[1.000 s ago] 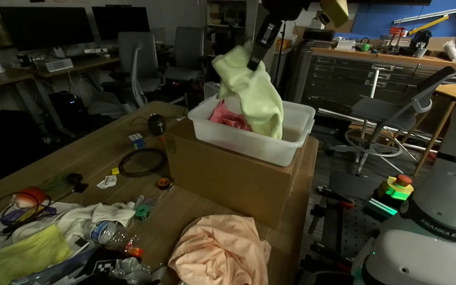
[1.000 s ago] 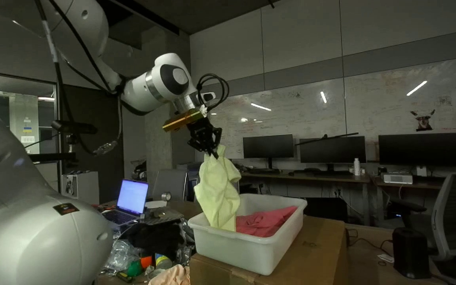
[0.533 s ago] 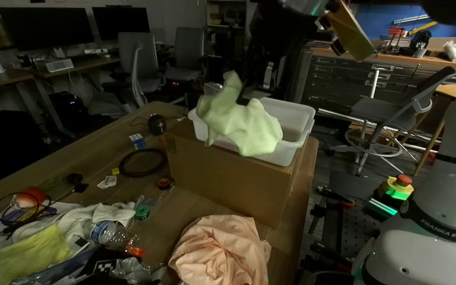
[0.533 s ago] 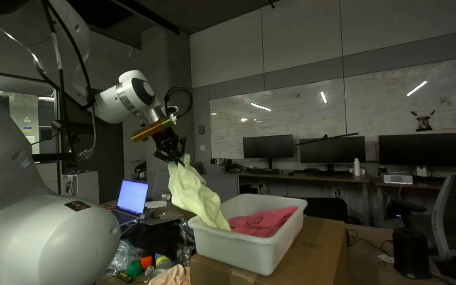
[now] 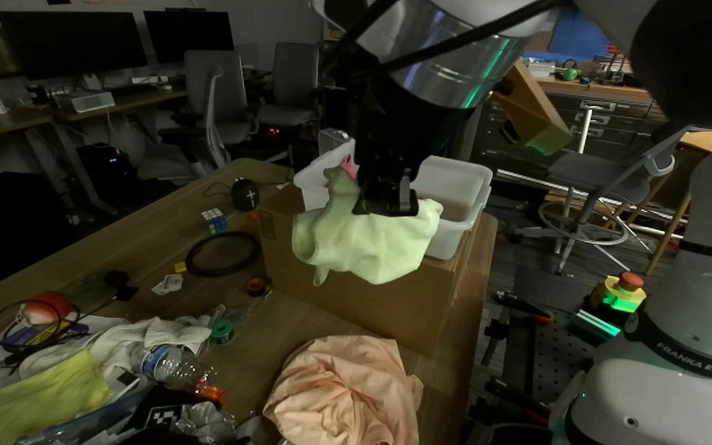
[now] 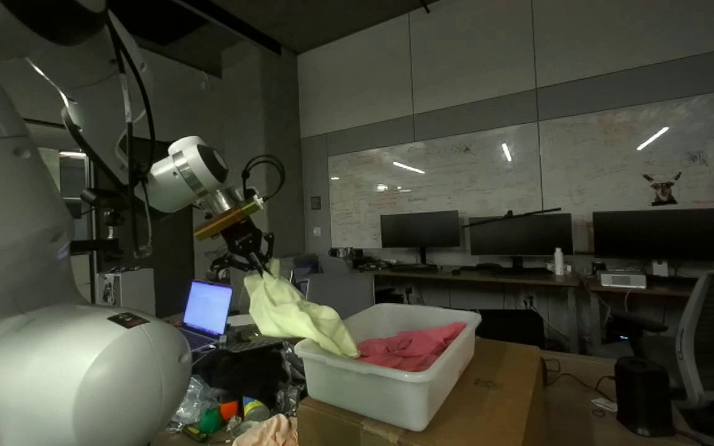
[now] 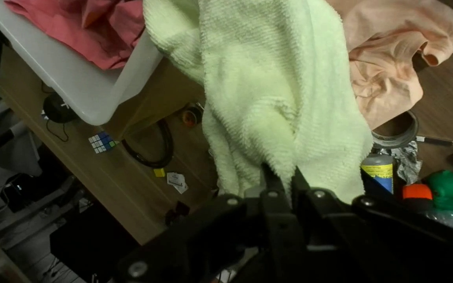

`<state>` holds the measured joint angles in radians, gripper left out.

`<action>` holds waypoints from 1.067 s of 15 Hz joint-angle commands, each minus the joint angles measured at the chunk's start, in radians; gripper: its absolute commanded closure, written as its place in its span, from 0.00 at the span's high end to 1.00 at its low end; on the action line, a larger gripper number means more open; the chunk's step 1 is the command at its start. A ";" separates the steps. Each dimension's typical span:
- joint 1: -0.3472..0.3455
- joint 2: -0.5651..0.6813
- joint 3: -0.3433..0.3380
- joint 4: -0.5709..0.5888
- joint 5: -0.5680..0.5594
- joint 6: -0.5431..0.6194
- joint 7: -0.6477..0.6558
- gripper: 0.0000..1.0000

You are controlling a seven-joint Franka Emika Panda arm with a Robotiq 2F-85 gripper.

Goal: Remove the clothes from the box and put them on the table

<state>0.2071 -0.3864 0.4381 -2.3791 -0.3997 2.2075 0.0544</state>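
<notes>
Towel (image 6: 298,316) has come lower and farther out from bin (image 6: 375,396) | jaws pinched on its top fold | tail drapes over the rim, pink cloth (image 6: 416,347) inside | best to keep the pinch, draw the tail clear lest it drag the bin, then lower to the tabletop (image 5: 263,337) and release

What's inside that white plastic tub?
A crumpled pink cloth lies in the tub. Anything beneath it can't be seen. In an exterior view, the pale green towel held by the end effector hides part of the inside too.
</notes>
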 commanded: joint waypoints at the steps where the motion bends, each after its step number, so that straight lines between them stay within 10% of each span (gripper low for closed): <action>1: 0.005 0.125 0.008 0.101 -0.064 -0.012 0.030 0.09; 6: 0.011 0.250 -0.015 0.188 -0.124 -0.031 0.038 0.09; 7: 0.013 0.266 -0.024 0.200 -0.131 -0.029 0.037 0.34; 9: 0.014 0.282 -0.049 0.216 -0.128 -0.036 0.020 0.36; 16: -0.003 0.264 -0.134 0.197 -0.138 -0.026 0.026 0.88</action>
<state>0.2059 -0.1068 0.3350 -2.1885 -0.5129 2.1921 0.0766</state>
